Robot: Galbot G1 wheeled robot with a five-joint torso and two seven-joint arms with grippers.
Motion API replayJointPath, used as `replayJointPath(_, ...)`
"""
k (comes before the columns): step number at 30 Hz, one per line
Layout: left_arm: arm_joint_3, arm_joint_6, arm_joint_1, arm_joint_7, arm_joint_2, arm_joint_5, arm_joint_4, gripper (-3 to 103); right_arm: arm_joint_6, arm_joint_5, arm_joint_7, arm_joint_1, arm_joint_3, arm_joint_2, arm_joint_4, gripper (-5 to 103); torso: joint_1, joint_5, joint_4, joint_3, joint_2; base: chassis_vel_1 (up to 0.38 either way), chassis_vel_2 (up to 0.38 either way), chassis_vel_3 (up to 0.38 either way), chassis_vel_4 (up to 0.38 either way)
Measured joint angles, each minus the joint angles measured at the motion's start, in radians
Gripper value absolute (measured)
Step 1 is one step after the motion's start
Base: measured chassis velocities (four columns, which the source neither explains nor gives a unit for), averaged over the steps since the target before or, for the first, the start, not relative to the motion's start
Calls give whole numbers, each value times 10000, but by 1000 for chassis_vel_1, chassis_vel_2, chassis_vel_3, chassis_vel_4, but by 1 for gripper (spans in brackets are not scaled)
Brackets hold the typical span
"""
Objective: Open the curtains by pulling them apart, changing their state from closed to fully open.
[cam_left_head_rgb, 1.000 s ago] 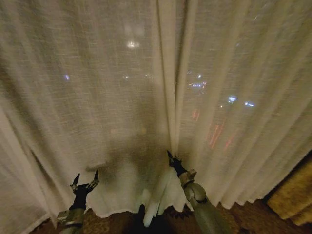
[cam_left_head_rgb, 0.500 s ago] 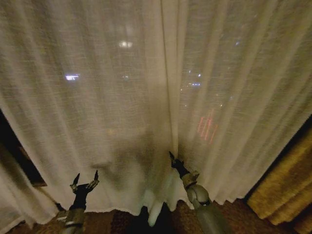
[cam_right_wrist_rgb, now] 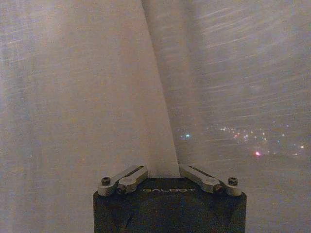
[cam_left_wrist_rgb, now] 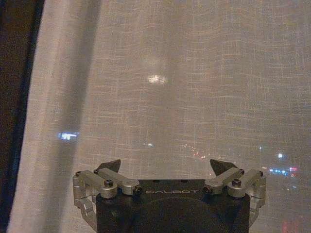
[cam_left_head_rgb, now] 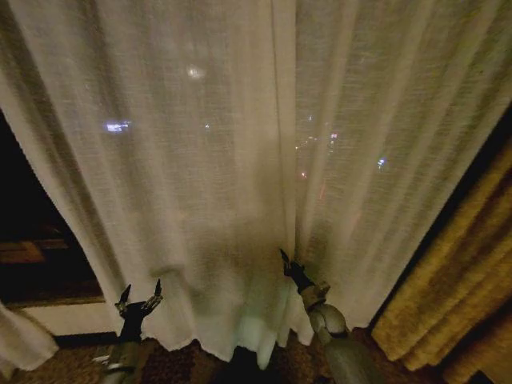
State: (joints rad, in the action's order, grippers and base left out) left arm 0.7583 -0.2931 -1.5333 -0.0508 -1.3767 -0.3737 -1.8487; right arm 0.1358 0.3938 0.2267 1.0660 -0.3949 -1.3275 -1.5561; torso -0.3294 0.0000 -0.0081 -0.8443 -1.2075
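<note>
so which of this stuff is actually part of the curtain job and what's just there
Part of the job:
- sheer curtains
- right end effector, at the centre edge
- left end effector, open before the left panel

Just there:
- golden drapes
- dark window

The word "GALBOT" stands on the black body of the left pincer (cam_left_wrist_rgb: 165,170) and likewise on the right pincer (cam_right_wrist_rgb: 170,171).
</note>
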Motion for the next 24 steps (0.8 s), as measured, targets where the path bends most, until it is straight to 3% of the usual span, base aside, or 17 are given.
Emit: replayJointPath(24,-1,0,0,0,0,0,0,100,283,-196,66,59,34,-28,-27,0,-1,-2,1,0,0,-354,-350,354,357)
